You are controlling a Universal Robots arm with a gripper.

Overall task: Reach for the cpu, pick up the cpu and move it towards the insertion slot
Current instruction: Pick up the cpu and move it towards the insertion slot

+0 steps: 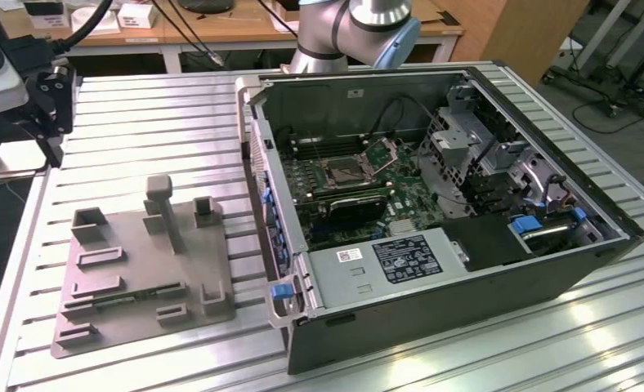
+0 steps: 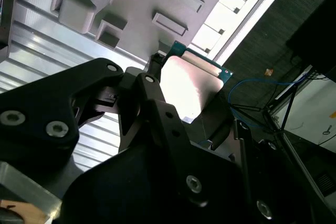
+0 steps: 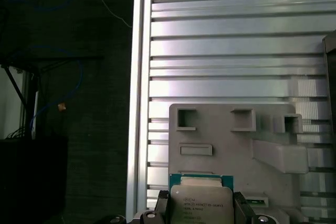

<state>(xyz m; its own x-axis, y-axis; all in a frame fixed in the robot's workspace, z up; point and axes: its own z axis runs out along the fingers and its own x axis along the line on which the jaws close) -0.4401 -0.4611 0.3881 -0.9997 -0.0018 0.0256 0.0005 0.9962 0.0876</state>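
1. Chip, square with a silver-grey top and a thin green rim, is pinched between the two black fingers of the gripper, one finger on each of two opposite edges.
2. Jaws are pressed in on the chip.
3. In the exterior view the gripper hangs at the exterior view's left, above the edge of the slatted metal table.
4. In both wrist views the grey plastic fixture lies on the table beyond the chip and does not touch it.
5. Socket sits on the green board inside the open computer case, with its metal lid plate tilted up.
6. Chip and socket are well apart, with the fixture and the case wall between them.
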